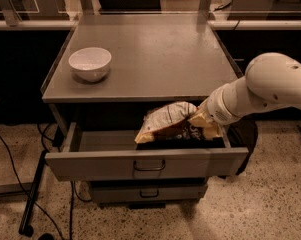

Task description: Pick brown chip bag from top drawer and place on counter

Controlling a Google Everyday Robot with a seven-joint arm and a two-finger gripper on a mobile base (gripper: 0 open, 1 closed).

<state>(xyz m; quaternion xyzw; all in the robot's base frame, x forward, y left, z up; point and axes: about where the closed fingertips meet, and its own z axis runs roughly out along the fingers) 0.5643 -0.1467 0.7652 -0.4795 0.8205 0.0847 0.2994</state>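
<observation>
The brown chip bag point(166, 122) hangs tilted over the right half of the open top drawer point(90, 163), its pale crimped end pointing down-left. My gripper point(202, 122) comes in from the right on a white arm and is shut on the bag's right end, holding it just above the drawer, below the front edge of the counter point(155, 54). The fingertips are mostly hidden by the bag.
A white bowl point(90, 63) stands on the counter's left side. The narrower lower drawer point(147, 191) is closed beneath. Black cables and a stand foot point(27, 204) lie on the speckled floor at the left. Railings and glass run behind the counter.
</observation>
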